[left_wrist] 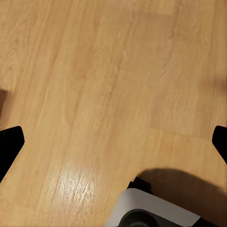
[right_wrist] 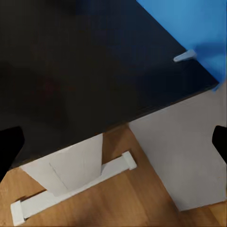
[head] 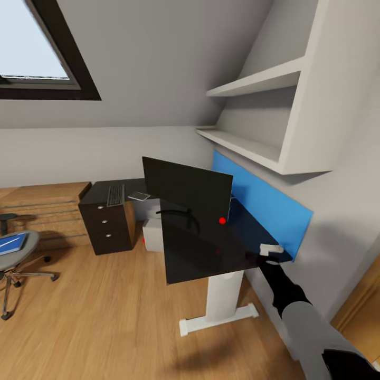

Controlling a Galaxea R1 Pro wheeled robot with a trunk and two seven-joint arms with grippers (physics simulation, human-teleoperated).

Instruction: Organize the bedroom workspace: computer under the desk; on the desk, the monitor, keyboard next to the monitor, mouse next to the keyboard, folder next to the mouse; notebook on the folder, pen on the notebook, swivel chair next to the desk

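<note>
Black sleeve first: I am extending my right arm over the near end of the desk (head: 248, 237), and my right gripper (head: 271, 251) is hovering at that corner, beside the blue back panel (head: 269, 203). In the right wrist view both fingertips are sitting wide apart at the frame edges with nothing between them, so that claw is released and empty. My left gripper (left_wrist: 113, 142) is likewise spread and empty, pointing at bare wood floor (left_wrist: 104, 80).

Progress, as I am judging it:
- The monitor (head: 187, 192) is standing on the desk already. That step is looking done.
- The computer (head: 152, 235) is sitting on the floor at the far end of the desk; whether it is fully under the top I cannot tell.
- The keyboard (head: 115, 195) is lying on the dark drawer unit (head: 108, 224), not on the desk. It is waiting to be moved.
- The swivel chair (head: 18, 253) is standing well apart from the desk, with a blue flat item, probably the folder (head: 11, 244), on its seat.
- Mouse, notebook and pen I am not identifying. A small pale flat object (head: 139, 196) is lying beside the keyboard; it is too small to name.

Most of the task is remaining.

Obstructions: the monitor is occupying much of the desk top, and wall shelves (head: 253, 142) are overhanging it.
</note>
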